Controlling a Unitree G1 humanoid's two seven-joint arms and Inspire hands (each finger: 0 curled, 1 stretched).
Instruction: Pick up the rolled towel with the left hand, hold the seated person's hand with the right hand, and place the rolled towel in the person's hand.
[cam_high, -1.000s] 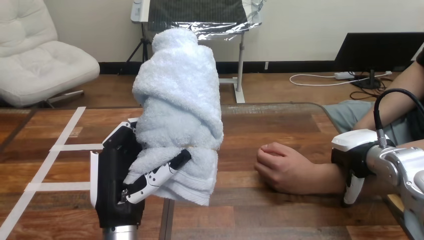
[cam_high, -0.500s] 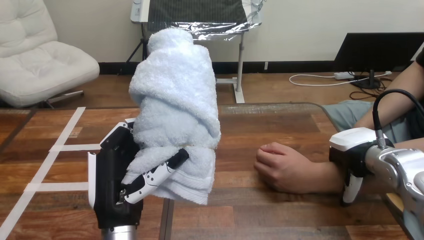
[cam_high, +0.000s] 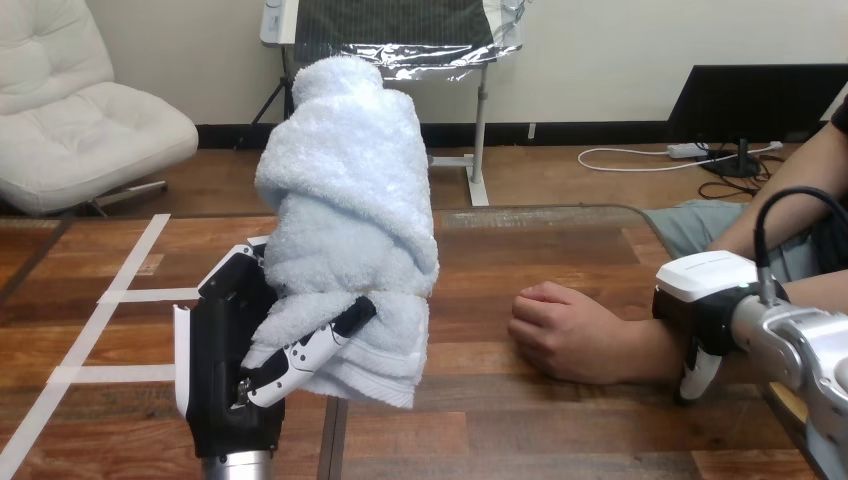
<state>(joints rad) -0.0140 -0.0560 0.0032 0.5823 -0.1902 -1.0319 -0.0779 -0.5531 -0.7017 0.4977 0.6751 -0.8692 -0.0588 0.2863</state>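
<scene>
This looks like a robotics test space. Strips of white tape (cam_high: 140, 295) mark lines on the wooden counter (cam_high: 560, 420). The robot's left hand (cam_high: 225, 370) is raised above it, and a person's hand (cam_high: 560, 335) rests on it.

The single camera sits on the robot's head, above and behind the left robot hand (cam_high: 235, 370), and faces forward and down across the table (cam_high: 560, 420). It is near: that robot hand, holding the towel (cam_high: 345, 200) up, looms large left of centre. The right robot hand (cam_high: 705, 300) enters at the right edge, just right of the person's hand (cam_high: 560, 335).
</scene>
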